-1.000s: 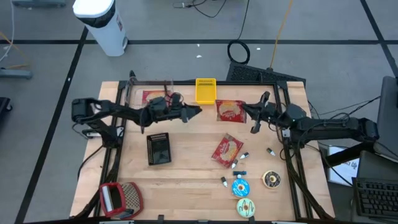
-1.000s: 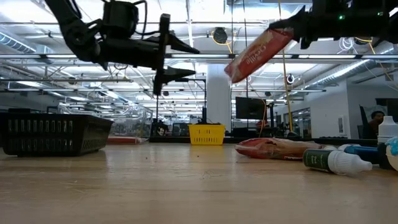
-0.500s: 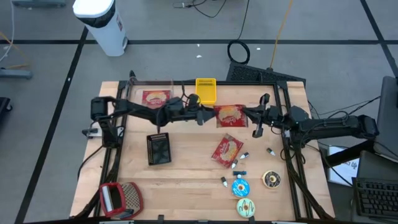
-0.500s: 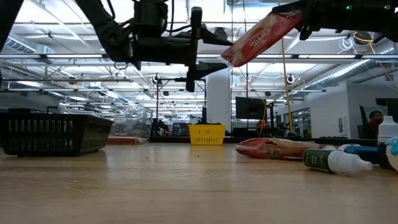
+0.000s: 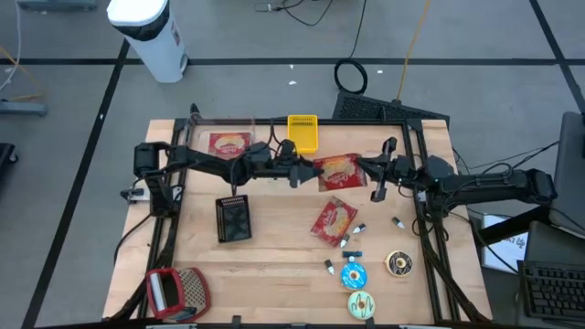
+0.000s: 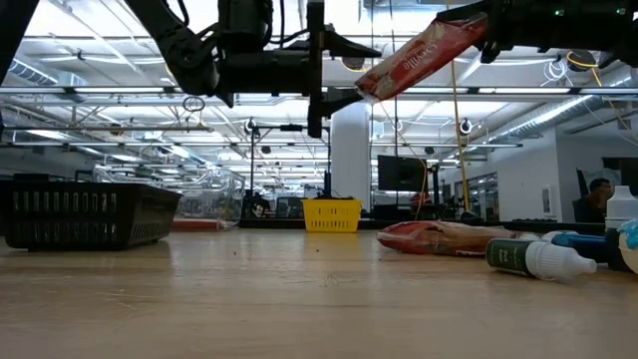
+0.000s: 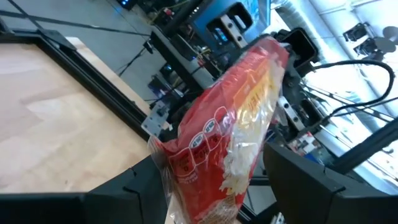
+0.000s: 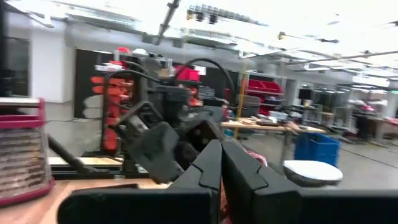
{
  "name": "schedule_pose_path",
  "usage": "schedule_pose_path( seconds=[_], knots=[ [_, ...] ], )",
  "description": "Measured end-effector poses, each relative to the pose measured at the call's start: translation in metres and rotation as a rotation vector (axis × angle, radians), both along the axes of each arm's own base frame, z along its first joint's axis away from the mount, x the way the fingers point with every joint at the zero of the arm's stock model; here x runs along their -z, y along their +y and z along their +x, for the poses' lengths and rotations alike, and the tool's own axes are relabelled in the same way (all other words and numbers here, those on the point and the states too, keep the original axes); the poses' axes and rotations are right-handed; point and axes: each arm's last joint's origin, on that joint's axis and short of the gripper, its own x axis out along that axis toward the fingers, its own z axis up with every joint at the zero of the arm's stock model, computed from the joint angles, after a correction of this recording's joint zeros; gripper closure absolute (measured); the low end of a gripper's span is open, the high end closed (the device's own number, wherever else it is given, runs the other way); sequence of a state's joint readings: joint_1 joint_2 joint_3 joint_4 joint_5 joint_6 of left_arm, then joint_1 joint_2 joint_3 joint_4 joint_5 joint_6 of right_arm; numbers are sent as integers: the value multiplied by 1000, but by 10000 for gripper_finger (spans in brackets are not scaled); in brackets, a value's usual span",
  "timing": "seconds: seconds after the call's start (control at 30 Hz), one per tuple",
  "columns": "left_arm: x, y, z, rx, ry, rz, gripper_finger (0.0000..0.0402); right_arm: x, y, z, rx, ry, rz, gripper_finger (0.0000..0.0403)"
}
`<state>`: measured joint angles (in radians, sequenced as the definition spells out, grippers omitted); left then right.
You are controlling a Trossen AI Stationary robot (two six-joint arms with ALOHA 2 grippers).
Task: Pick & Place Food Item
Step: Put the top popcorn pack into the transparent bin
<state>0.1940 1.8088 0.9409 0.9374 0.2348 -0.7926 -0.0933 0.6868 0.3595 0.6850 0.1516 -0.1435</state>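
The right pincer [image 5: 363,167] is clenched on one end of a red food packet [image 5: 337,169], holding it high above the counter [image 5: 274,247], roughly over the middle of its far half. In the low view the packet [image 6: 414,58] hangs tilted, its free end pointing down toward the left pincer [image 6: 344,70]. The left pincer [image 5: 306,170] has its jaws spread, one above and one below that free end; in the left wrist view the packet [image 7: 230,137] sits right between the two dark fingers [image 7: 140,183], which look close to it but not yet closed on it. Whether they touch it I cannot tell.

As for progress, the pick appears done: the packet is off the counter and in the air. This looks like a hand-over from right arm to left, with the left jaws around the packet but not yet gripping. What seems left is for the left pincer to close, the right to let go, and the packet to be set down wherever it belongs, perhaps the black basket [image 5: 233,218] on the left half of the counter or the yellow basket [image 5: 303,132] at the far edge; the pictures do not say which. Two more red packets lie on the counter, one near the middle [image 5: 333,220] and one at the far left [image 5: 228,143].
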Motion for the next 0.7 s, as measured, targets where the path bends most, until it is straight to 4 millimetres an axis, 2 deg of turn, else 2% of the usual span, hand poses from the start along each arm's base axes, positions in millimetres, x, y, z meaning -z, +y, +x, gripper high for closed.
schedule_pose_path(
  seconds=[0.17, 0.37, 0.57, 0.7],
  knots=[
    [-1, -1, 0, 32, -7, 2, 158, 3, -3, 0, 88, 32, 9, 403],
    [-1, -1, 0, 34, -10, 3, 158, 4, -3, 0, 104, 47, -6, 403],
    [-3, 0, 0, 27, -29, 13, 158, 7, -6, -1, 243, 89, -5, 403],
    [-5, 3, -1, 20, -44, 16, 158, 7, -7, -1, 255, 94, -10, 403]
  ],
)
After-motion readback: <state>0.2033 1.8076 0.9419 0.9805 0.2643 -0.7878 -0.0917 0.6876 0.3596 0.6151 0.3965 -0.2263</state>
